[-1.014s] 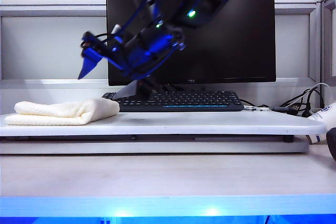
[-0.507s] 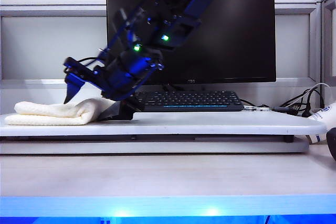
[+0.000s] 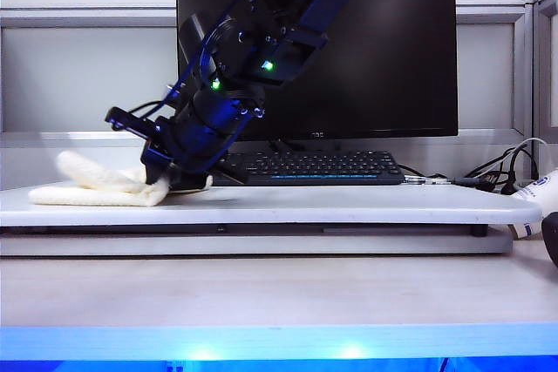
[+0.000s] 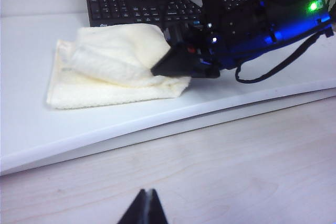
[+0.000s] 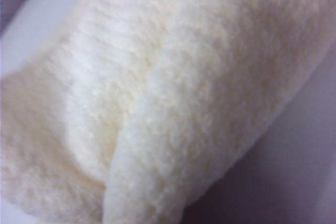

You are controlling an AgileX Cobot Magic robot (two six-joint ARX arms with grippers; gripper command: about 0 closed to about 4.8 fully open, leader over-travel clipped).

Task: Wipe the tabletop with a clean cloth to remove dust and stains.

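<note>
cream cloth [image 4: 113, 64] in right pincer [image 4: 173, 66], left pincer [image 4: 144, 211] shut

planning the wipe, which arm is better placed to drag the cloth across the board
Right. Its gripper has its fingers pinched on the folded cream-yellow waffle cloth on the glossy white tabletop. The left gripper is shut, off the board, over the pale wood desk.

Descended onto cloth [image 3: 105, 185], now pinching it

Right gripper [image 3: 161, 179] swung down toward 7 o'clock, jaws closed on cloth's near end; fold bunched upward on tabletop [image 3: 349, 205].
</note>
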